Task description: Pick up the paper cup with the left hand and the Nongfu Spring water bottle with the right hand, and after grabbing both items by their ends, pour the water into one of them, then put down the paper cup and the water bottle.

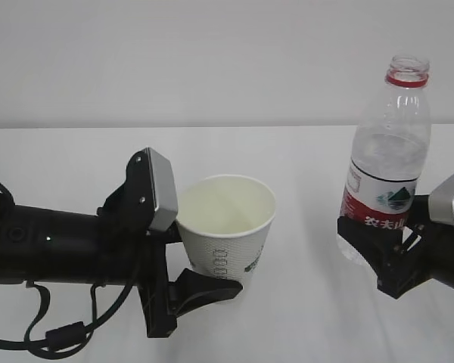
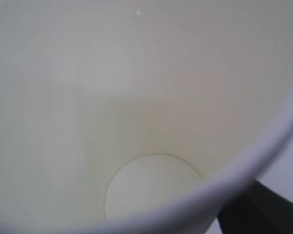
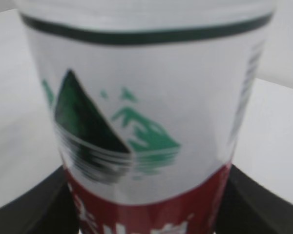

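the paper cup (image 1: 228,227) is a tapered white cone with a dotted embossed wall, dark vertical lettering and a pale cream, smooth interior (image 2: 136,122). my left hand (image 1: 183,261) is clamped on its lower part, black pointed fingers either side. the nongfu spring water bottle (image 1: 386,162) is clear ridged plastic, capless, red neck ring, red label with white chinese characters and a green mountain logo (image 3: 117,136). my right hand (image 1: 378,246) grips its base. both stand upright above the white surface (image 1: 303,318), well apart.

Bare table (image 1: 306,227) lies open between paper cup (image 1: 227,227) and bottle (image 1: 386,159).
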Robot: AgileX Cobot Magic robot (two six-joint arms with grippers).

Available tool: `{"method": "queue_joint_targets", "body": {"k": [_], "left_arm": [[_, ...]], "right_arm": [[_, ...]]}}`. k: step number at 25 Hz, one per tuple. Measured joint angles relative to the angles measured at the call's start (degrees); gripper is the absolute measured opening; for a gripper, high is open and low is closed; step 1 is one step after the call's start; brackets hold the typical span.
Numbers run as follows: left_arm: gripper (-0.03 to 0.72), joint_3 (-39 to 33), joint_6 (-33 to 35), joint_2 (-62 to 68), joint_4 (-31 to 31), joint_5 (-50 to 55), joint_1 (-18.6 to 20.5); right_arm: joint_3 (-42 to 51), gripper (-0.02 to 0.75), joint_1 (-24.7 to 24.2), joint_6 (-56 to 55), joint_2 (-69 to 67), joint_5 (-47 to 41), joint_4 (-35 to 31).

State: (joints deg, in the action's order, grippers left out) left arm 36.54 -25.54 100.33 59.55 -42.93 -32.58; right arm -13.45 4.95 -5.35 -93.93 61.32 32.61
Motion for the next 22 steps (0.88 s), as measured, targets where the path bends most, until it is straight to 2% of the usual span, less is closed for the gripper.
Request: {"method": "queue_joint_targets", "body": {"k": [8,22], "left_arm": [[0.54,1.6,0.0,0.5,0.1,0.0,-0.3],[0.534,4.6,-2.3,0.6,0.3,0.0,-0.3]], "right_arm": [[-0.2,0.521,0.0,2.2,0.0,0.0,1.9],[-10.7,0.521,0.0,2.4,0.0,-2.0,6.2]]}}
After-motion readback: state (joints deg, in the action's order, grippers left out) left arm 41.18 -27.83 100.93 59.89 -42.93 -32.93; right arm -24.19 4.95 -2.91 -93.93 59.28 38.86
